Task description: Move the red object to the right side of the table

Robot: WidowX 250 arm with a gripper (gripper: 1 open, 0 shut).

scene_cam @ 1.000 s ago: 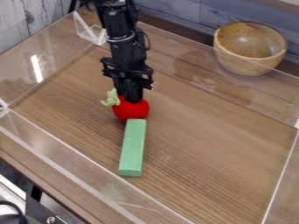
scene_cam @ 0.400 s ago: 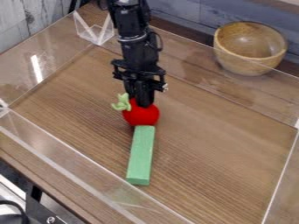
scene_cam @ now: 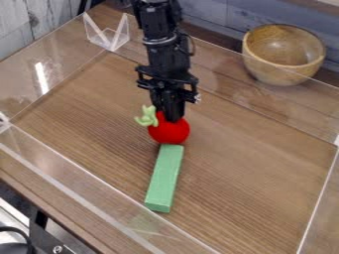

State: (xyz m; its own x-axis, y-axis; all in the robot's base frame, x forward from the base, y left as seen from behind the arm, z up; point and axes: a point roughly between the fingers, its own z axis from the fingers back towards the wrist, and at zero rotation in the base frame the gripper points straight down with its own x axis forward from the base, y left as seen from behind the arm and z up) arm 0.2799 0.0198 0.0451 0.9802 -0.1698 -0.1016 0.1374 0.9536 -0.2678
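Red object [scene_cam: 169,130] sits pinched in the hand [scene_cam: 169,119] mid-surface [scene_cam: 252,149], touching the green block's [scene_cam: 165,180] far end. Best lift clear first, then carry rightward, steady, short of the bowl [scene_cam: 282,54].

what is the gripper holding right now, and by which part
The gripper is shut on the small round red toy fruit, pinching its top from above, beside the green leafy stem.

- Black arm [scene_cam: 162,30] reaching down from the table's [scene_cam: 265,149] far edge, near the far left corner.
- Gripper [scene_cam: 169,117] pointing steeply down, jaws clamped on the red object [scene_cam: 169,130].
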